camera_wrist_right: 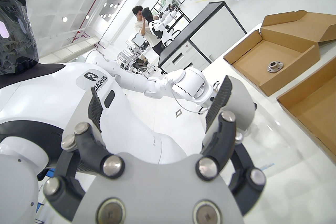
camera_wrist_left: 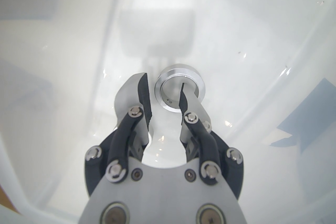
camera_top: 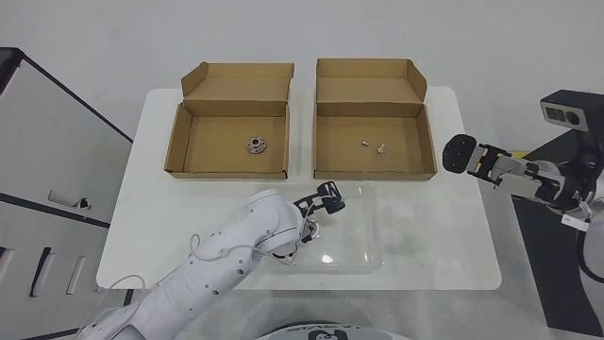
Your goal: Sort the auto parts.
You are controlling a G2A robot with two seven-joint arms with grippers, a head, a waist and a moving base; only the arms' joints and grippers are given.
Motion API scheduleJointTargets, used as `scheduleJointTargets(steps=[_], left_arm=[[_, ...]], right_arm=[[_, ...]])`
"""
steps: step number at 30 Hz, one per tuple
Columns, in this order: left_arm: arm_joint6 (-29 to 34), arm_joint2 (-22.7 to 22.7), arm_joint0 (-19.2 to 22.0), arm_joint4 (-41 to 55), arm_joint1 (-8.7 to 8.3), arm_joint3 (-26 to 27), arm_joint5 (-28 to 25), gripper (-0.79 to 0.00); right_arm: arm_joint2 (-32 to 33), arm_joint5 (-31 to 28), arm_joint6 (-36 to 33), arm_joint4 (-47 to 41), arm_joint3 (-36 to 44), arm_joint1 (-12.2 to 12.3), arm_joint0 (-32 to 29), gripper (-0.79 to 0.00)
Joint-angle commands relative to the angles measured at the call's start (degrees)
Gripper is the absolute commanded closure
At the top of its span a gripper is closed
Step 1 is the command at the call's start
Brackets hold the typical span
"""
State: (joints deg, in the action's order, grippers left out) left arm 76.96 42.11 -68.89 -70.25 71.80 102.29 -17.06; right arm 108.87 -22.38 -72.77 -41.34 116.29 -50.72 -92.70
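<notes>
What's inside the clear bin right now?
One silver ring, with the left gripper open astride its wall, one finger in its hole. The clear bin floor beneath the gripper is covered.

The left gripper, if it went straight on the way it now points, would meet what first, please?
Most likely the metal ring in the clear tray: the open left gripper straddles its wall. Depth is unclear; the tray floor seems to lie just beyond.
</notes>
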Motion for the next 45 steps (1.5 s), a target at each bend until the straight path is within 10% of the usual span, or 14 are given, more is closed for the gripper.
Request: scheduleJointTargets(steps=[1,10,18,45], left_arm=[[0.04,-0.07,0.04,-0.01,0.01,-0.10,0.13,-0.317],[-0.41,-0.62,0.09,-0.37,0.04,-1.13,0.27,-0.305],[-0.44,-0.70,0.02,-0.95,-0.04,-1.17,0.45,0.000],[-0.66,11.69,2.81,4.11,-1.11,23.34,7.28,0.000]], right_arm=[[0.00,0.00,0.01,0.00,0.00,0.00,0.00,-0.785],[0.00,0.00,0.01,0.00,0.00,0.00,0.00,-0.785],[0.00,0.00,0.01,0.00,0.00,0.00,0.00,-0.785],[0.00,0.00,0.01,0.00,0.00,0.00,0.00,-0.785]])
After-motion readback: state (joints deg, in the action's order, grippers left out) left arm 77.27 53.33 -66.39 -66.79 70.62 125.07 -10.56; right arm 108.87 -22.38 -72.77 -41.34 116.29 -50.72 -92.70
